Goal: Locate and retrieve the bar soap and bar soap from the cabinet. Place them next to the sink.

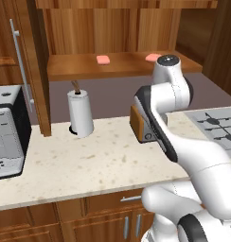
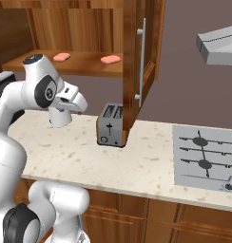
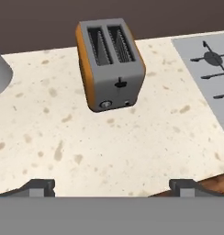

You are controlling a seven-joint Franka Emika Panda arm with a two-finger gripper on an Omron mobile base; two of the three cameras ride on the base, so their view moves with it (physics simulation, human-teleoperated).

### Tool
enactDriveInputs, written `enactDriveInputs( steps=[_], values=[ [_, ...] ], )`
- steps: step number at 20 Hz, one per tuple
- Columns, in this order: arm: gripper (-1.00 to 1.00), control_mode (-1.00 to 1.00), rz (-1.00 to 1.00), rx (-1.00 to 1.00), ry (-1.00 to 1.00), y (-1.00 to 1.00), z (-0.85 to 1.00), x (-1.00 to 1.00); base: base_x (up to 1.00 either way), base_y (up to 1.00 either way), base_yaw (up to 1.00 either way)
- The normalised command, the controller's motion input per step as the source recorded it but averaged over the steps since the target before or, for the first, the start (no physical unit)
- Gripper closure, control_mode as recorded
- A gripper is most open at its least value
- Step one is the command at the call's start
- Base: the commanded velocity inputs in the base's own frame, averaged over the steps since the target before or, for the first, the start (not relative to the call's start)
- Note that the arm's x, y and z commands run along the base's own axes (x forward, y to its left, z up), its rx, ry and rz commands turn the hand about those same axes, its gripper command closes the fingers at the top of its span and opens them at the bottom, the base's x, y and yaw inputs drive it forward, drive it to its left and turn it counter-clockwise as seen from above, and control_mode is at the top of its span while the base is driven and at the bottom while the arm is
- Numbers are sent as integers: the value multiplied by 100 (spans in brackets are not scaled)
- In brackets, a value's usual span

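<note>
Two salmon-pink bar soaps lie apart on the plank shelf of the open cabinet: one bar soap to the left, the other to the right, partly behind my arm. The right base view shows the same pair, left bar soap and right bar soap. My gripper hangs open over the speckled counter, well below the shelf and short of the toaster, with nothing between its widely spread fingertips. The sink is out of view.
A grey and orange toaster stands on the counter under the shelf. The open cabinet door with its long silver handle hangs beside it. A paper towel roll, a grey appliance and the stove flank the workspace.
</note>
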Motion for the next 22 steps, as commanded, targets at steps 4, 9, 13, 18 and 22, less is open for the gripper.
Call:
enactDriveInputs(
  steps=[4,9,13,18,22],
  values=[
    [-100,-100,-16,-1,-6,-3,12,1,0,0,0],
    [-100,-100,-11,0,-24,-2,1,0,0,0,0],
    [-100,-100,-6,0,-25,-7,12,0,0,0,0],
    [-100,-100,-7,0,-12,-1,28,0,0,0,0],
    [-100,-100,-4,-1,-1,0,37,0,0,0,0]
  ],
)
